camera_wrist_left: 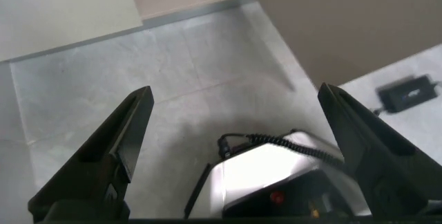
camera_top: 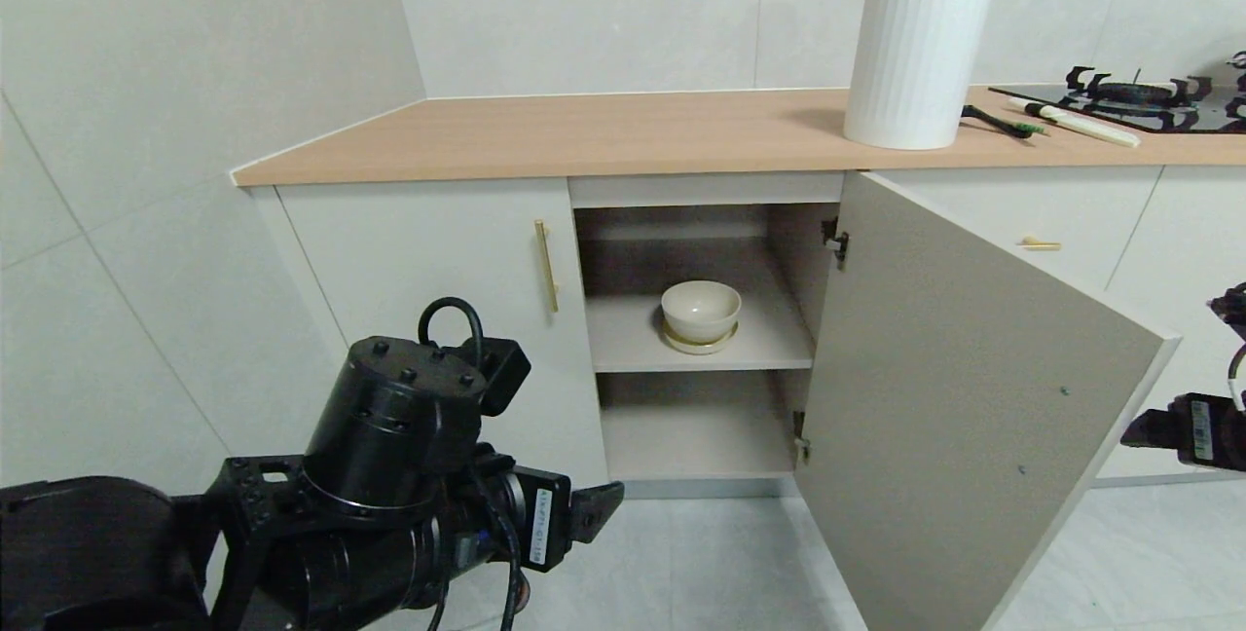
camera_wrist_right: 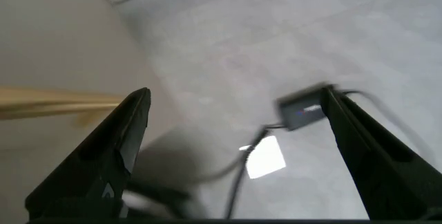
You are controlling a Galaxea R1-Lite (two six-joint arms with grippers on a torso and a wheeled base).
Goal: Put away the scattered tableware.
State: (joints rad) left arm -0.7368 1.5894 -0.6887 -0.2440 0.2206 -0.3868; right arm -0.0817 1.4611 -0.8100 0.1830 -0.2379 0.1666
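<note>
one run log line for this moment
left gripper: jaws open, empty | right gripper: jaws open, empty | beige ceramic bowl: on small plate, upper cabinet shelf, door open | cream-handled knife: on wooden countertop

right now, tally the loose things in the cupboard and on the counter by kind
bowl: 1
saucer under it: 1
white ribbed canister: 1
dark utensil plus pale utensil: 2
total: 5
</note>
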